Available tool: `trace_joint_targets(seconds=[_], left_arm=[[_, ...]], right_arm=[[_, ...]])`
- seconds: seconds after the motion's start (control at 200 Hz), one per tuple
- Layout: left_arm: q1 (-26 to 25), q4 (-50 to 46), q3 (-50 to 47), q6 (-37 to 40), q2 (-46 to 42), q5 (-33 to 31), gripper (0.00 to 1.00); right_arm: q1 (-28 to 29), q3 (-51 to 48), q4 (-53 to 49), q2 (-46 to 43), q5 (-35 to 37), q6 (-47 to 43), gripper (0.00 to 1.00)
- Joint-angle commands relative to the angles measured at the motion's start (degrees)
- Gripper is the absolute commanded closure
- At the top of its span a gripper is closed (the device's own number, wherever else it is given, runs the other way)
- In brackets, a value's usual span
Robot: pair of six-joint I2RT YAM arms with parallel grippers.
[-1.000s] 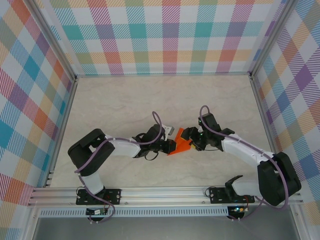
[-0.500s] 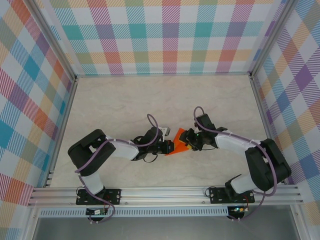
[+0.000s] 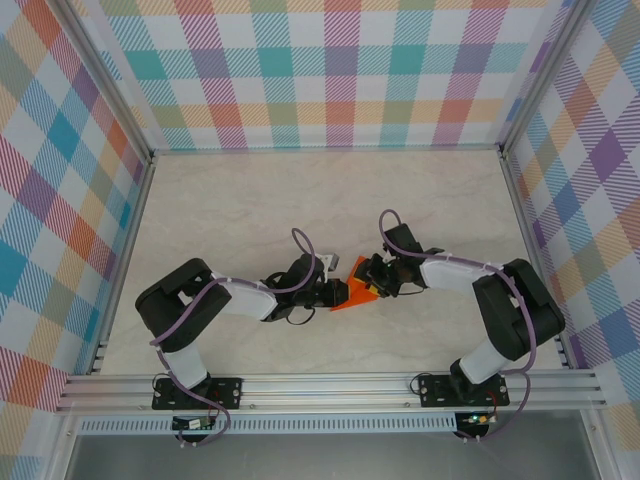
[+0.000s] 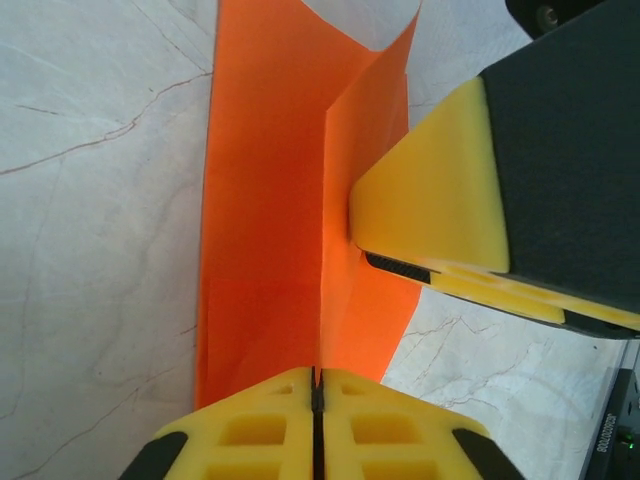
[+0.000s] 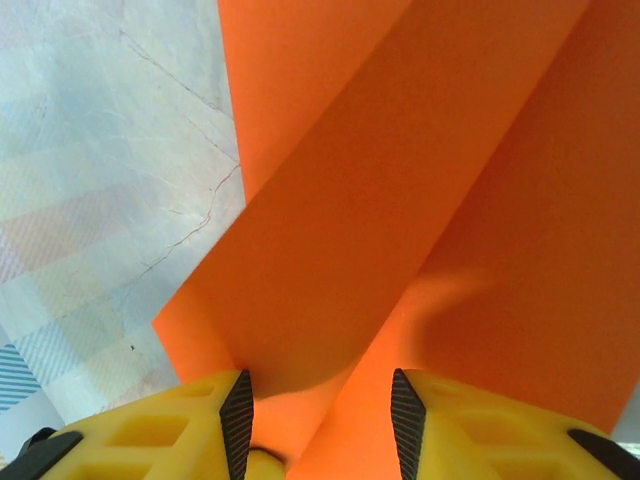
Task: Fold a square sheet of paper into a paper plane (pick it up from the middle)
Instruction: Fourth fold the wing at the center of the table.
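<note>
Folded bright orange paper sheet point(image 3: 352, 297) sits midway on the pale marbled tabletop point(image 3: 230, 200), between both arms. Left gripper point(image 4: 316, 385), its yellow pads pressed together, pinches the paper's raised crease. Right gripper point(image 5: 318, 400) stands spread astride another fold, perhaps touching it.

White arms point(image 3: 240, 292), purple cables point(image 3: 382, 218), perhaps-foam yellow claw pads point(image 4: 430, 200).

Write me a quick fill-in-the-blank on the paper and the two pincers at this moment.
1. The paper is ____ in colour.
2. The left pincer is ____ on the paper's edge.
3. The jaws of the right pincer stand ____, with paper between them.
Missing: orange; shut; open.
</note>
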Motion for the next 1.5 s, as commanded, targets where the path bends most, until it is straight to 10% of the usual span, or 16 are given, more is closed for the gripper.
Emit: trace_joint_targets(seconds=[0.0, 0.385, 0.72, 1.495], left_arm=[[0.93, 1.16, -0.65, -1.1, -2.13, 0.0, 0.8], [2.58, -6.48, -1.68, -2.6, -11.03, -3.88, 0.56], [2.65, -4.53, 2.23, -4.66, -6.99, 7.64, 0.81], [2.62, -16.27, 7.68, -1.74, 0.46, 0.56, 0.99]], right_arm=[[-0.23, 1.69, -0.75, 1.31, -0.11, -1.12, 0.57], [-0.19, 3.49, -4.48, 4.08, 2.29, -1.43, 0.53], [-0.23, 4.28, -8.22, 5.39, 4.36, -0.68, 0.49], [-0.23, 4.85, -11.83, 6.16, 6.16, -0.22, 0.54]])
